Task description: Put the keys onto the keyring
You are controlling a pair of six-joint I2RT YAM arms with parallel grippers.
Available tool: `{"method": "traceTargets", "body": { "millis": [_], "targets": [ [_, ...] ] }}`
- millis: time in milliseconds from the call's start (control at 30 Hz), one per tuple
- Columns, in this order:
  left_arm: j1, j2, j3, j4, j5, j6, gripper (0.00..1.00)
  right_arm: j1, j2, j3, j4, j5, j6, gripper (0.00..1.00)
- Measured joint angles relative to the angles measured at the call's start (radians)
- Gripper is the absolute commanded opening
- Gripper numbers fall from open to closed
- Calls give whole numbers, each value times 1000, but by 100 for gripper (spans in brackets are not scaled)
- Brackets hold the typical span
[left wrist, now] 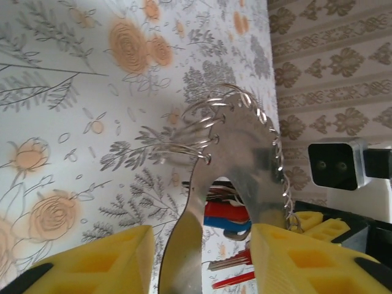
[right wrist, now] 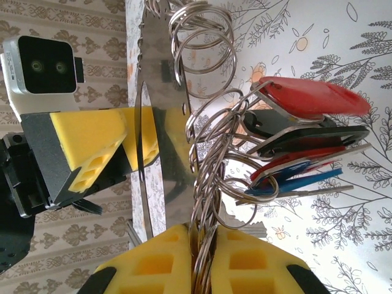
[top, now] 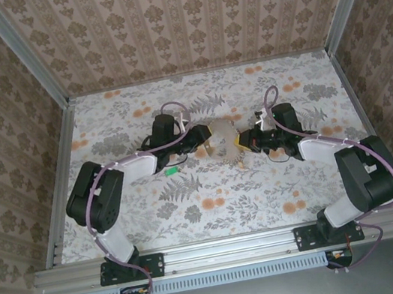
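The keyring is a shiny curved metal plate with several wire rings along its rim, hanging above the table between both arms. My left gripper is closing around one of its legs, the left pad near the metal and the right pad farther off. My right gripper is shut on a bundle of rings at the plate's edge. Red, black and blue keys hang from those rings. A green key lies on the table beside the left arm.
The floral tablecloth covers the table, with patterned walls on three sides. The grippers face each other closely at mid-table, left and right. Each wrist camera shows in the other's view.
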State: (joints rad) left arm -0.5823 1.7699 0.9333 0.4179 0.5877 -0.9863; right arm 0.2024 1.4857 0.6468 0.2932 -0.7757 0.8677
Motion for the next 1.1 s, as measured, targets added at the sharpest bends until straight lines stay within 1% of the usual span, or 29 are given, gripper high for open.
{"method": "traceTargets", "body": {
  "millis": [200,267,367,400,433,500,567,600,667,733,833,933,1033,1067,1100],
  "targets": [
    [15,0,-10,65,25,-60,10,-6,0,2,25,-19,4,9],
    [22,0,-12,89,42,-73,1,-9,0,6,25,-19,4,12],
    [28,-6,-13,129,64,-88,0,-13,0,13,13,-19,-2,15],
    [29,-11,-15,134,66,-88,0,-13,-2,19,5,-19,-8,18],
    [30,-19,-18,140,66,-88,0,-13,-7,30,-11,-18,-19,23],
    [30,-46,-23,154,68,-84,0,-13,-34,51,-67,0,-58,37],
    [29,-97,-24,152,55,-54,0,-12,-88,65,-145,44,-101,52],
    [29,-126,-25,145,36,-29,0,-13,-127,72,-185,75,-131,57],
    [29,-196,-31,126,-12,21,0,-13,-229,86,-250,153,-192,68],
    [25,-280,-36,98,-80,86,0,-13,-338,93,-290,230,-246,77],
    [4,-399,-53,84,-196,185,0,-13,-488,81,-288,349,-294,99],
    [-24,-473,-65,88,-290,251,0,-13,-610,1,-214,430,-324,100],
    [-40,-487,-80,117,-343,273,0,-12,-658,-69,-161,435,-349,99],
    [-42,-487,-89,129,-355,276,0,-8,-657,-79,-151,427,-359,97],
    [-46,-487,-103,145,-371,277,0,-1,-655,-84,-141,423,-374,90]
  ]
}}
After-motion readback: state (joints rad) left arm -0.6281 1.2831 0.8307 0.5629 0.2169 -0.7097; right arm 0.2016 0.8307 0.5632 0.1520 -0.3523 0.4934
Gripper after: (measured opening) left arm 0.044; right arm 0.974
